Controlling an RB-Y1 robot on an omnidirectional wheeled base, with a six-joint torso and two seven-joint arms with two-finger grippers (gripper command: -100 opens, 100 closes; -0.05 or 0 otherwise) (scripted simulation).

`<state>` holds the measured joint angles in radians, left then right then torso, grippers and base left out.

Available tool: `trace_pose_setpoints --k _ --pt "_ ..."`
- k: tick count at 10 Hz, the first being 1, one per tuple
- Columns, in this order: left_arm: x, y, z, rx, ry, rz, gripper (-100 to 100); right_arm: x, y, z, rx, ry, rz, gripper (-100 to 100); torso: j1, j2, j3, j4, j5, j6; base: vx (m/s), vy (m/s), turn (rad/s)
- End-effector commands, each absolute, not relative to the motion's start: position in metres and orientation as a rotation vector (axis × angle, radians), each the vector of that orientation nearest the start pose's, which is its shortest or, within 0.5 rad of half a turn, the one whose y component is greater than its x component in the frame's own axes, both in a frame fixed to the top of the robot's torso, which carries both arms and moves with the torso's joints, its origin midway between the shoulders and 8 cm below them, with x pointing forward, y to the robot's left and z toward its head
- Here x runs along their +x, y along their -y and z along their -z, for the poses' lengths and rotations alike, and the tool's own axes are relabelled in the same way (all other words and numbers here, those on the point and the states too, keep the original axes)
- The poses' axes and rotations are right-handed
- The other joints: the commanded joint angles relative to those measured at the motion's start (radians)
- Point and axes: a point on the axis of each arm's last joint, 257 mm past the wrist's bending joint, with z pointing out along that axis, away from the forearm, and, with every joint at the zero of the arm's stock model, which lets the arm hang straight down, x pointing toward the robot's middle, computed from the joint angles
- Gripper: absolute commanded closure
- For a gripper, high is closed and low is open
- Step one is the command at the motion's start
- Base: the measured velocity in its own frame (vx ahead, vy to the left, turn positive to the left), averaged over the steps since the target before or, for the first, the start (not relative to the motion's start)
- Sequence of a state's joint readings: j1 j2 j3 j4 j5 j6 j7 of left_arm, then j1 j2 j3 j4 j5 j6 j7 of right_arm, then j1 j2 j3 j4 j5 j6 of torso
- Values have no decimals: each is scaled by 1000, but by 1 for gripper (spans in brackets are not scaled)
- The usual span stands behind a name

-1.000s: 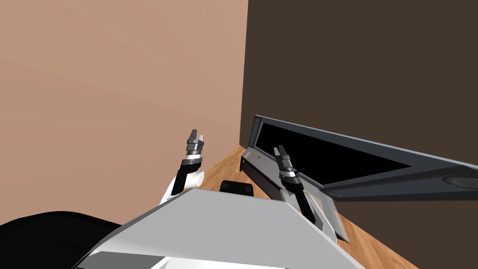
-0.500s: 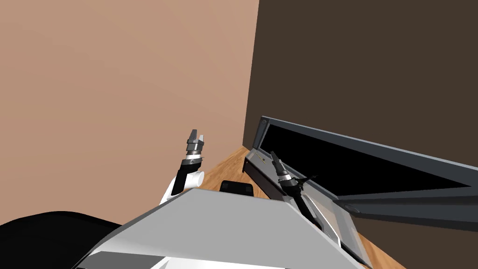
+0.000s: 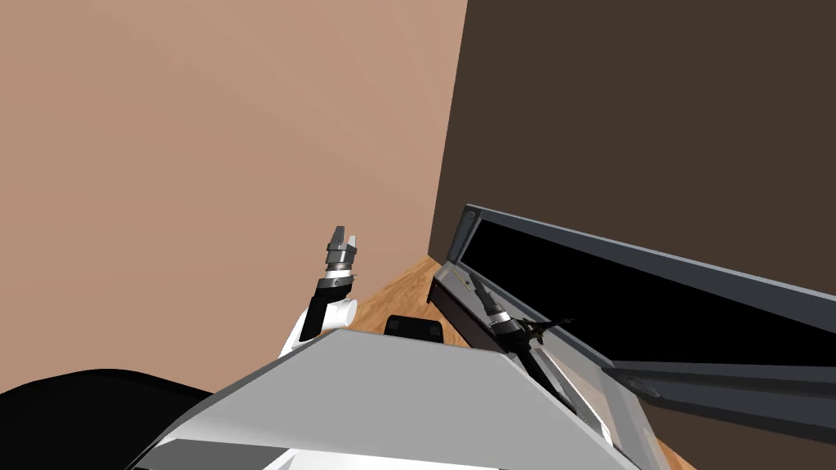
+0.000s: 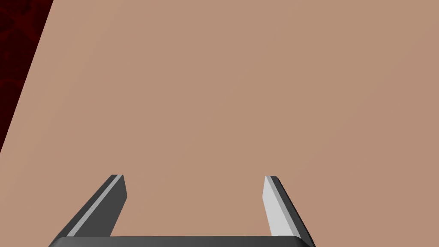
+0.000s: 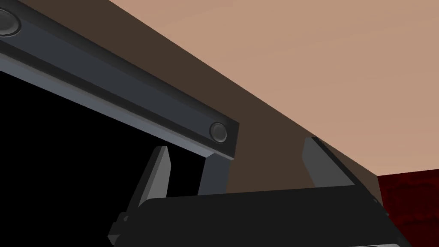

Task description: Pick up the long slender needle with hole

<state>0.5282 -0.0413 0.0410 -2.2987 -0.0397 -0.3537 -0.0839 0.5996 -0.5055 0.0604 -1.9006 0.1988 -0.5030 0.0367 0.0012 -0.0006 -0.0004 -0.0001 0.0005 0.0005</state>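
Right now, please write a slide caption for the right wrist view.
Open right gripper aimed at the corner of a dark grey frame, brown wall behind.

The tan wall point(image 3: 204, 147) is rendered plain salmon, and the adjoining wall point(image 3: 653, 106) is rendered dark brown. The television point(image 3: 653, 257) is framed in slate grey around a black screen. Orange-brown grain is shown on the wooden surface point(image 3: 384, 298). The left gripper point(image 4: 193, 176) and right gripper point(image 5: 238, 143) are drawn with grey fingers on dark bodies. A mottled dark red patch point(image 5: 407, 197) is seen.
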Motion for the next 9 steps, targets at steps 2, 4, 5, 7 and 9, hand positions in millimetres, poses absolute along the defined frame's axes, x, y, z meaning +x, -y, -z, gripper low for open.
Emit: trace_pose_setpoints --k 2,4,5,7,9 --pt "358 -302 6 -748 -724 1110 0 346 284 242 436 -1567 -924 -100 1 -1 0 0 0 -1 27 33 129" --pt "358 -302 6 -748 -724 1110 0 327 301 294 391 -1728 -826 -100 1 -1 -1 0 0 0 53 67 194" --pt "358 -302 6 -748 -724 1110 0 325 303 298 396 -1736 -820 -100 3 -3 -1 -1 1 -1 52 56 88" --pt "358 -302 6 -748 -724 1110 0 303 321 341 334 -1880 -727 -100 2 -2 -1 0 0 0 63 51 232" --pt "357 -302 6 -748 -725 1109 0 284 340 371 319 -1970 -661 -100 1 -2 -2 -1 0 0 56 50 99"
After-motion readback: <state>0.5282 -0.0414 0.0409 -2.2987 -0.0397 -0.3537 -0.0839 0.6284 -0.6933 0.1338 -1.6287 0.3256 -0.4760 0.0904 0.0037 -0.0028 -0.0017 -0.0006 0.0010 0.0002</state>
